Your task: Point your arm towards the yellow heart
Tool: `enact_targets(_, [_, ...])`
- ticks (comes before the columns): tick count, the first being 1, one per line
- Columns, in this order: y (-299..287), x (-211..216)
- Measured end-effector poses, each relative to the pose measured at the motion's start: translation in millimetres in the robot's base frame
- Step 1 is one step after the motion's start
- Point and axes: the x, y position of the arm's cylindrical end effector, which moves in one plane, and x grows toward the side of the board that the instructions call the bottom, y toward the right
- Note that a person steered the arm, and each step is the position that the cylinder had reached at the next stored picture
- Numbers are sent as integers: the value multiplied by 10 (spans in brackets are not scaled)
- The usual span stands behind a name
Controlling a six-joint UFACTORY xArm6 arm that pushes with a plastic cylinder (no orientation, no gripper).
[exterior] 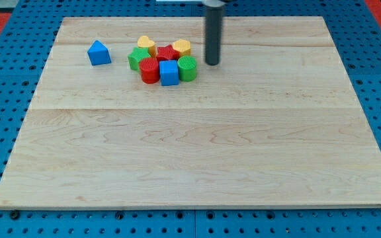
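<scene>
The yellow heart (146,44) sits at the top left of a tight cluster of blocks near the view's top. Around it are a green block (137,58), a red block (167,52), a yellow block (182,47), a red cylinder (149,70), a blue cube (169,73) and a green cylinder (187,68). My tip (213,63) rests on the board just right of the cluster, close to the green cylinder and the yellow block. The cluster lies between the tip and the yellow heart.
A blue triangular block (98,53) stands alone to the left of the cluster. The wooden board (197,152) lies on a blue pegboard table (5,99).
</scene>
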Motion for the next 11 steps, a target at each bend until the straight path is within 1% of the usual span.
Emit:
enact_targets(1, [-339, 1050])
enact_targets(2, [-1639, 1265])
enact_targets(3, [-2801, 1044])
enact_targets(4, [-3240, 593])
enact_targets(5, [-3302, 403])
enact_targets(6, [-2863, 171])
enact_targets(7, [-2188, -67])
enact_targets(8, [-2006, -187])
enact_targets(9, [-2151, -317])
enact_targets(10, [-2107, -576])
enact_targets(11, [-1486, -582])
